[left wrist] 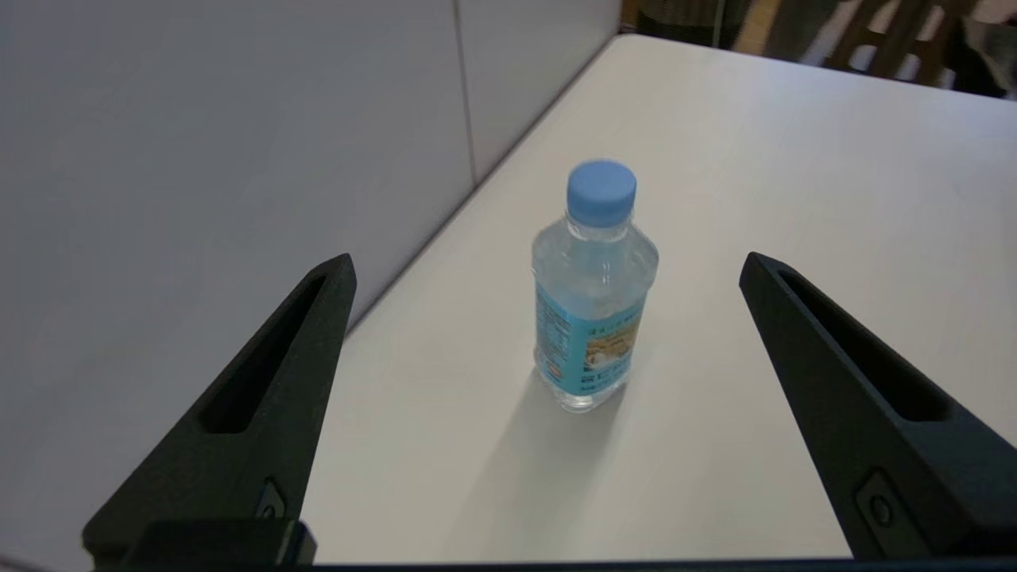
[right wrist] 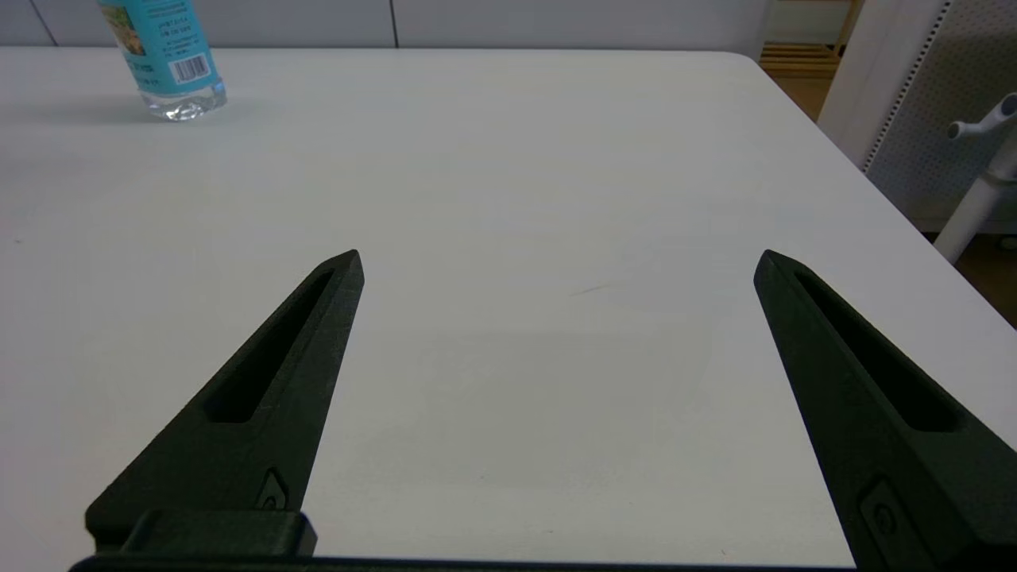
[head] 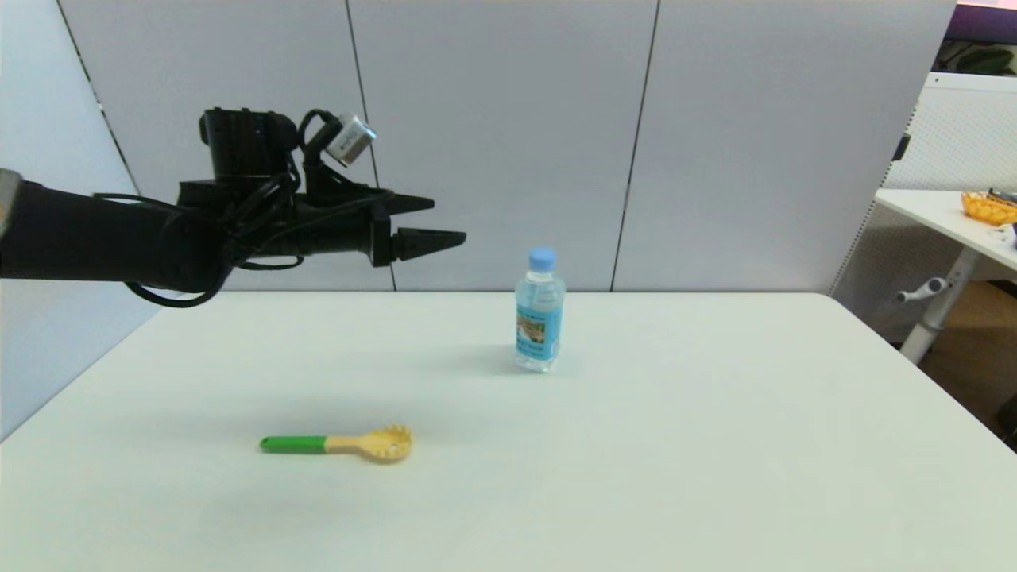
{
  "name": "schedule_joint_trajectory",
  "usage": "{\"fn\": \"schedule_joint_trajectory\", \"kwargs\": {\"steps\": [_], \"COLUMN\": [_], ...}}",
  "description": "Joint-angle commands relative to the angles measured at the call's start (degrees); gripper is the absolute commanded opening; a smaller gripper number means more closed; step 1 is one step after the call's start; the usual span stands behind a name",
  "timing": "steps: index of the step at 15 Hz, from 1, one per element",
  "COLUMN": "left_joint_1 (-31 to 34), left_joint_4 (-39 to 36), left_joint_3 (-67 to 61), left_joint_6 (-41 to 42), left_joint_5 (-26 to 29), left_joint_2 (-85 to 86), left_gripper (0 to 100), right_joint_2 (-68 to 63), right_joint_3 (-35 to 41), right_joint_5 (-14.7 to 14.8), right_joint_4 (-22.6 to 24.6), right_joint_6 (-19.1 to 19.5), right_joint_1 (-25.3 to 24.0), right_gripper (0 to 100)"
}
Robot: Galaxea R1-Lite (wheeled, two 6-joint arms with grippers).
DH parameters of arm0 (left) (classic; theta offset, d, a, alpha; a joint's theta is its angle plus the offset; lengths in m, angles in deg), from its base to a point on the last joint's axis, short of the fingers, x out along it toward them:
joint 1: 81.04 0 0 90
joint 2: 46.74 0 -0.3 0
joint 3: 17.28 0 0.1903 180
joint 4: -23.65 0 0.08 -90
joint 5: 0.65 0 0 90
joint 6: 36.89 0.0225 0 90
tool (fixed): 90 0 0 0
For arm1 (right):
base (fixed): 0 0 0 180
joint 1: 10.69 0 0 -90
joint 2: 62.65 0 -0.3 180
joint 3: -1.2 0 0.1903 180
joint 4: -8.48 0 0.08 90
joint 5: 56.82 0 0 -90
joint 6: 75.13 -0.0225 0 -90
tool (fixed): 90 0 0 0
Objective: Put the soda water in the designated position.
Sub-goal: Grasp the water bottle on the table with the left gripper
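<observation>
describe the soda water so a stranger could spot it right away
On the white table, look toward the far edge near the grey wall panels. The soda water stands upright there: clear, light blue cap, blue label, unlike the flat green-handled pasta spoon nearer the robot.

– What carries the things?
– A white table with rounded corners, set against grey partition panels.
– What lies on it?
– The soda water, a clear bottle with a light blue cap, stands upright towards the far edge. A pasta spoon, green handle and yellow head, lies flat nearer the robot, to its left, well apart from the bottle.
</observation>
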State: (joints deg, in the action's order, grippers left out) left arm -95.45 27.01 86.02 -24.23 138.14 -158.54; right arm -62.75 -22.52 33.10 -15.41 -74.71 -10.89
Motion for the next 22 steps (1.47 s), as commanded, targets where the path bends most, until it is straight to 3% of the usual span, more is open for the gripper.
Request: {"fn": "schedule_joint_trajectory", "kwargs": {"steps": [1, 3, 6, 22], "left_joint_1": [-1.1, -1.4, -2.9, -5.6], "left_joint_4": [-3.8, -4.3, -4.3, -4.3], "left_joint_3": [0.5, 0.5, 0.2, 12.3], "left_joint_6": [0.1, 0.1, 0.1, -5.5], "left_joint_5": [2.8, 7.1, 9.4, 9.8], "left_joint_2": [-8.5, -10.5, -12.1, -24.6], "left_gripper": [100, 100, 100, 100], "right_joint_2": [-0.1, -0.1, -0.1, -0.1], "right_joint_3": [0.0, 0.0, 0.0, 0.0], "right_joint_5": [0.0, 0.0, 0.0, 0.0], "right_joint_4": [0.0, 0.0, 0.0, 0.0], "right_joint_6": [0.0, 0.0, 0.0, 0.0], "right_joint_1": [0.0, -0.1, 0.0, 0.0], "right_gripper": [100, 100, 100, 100]}}
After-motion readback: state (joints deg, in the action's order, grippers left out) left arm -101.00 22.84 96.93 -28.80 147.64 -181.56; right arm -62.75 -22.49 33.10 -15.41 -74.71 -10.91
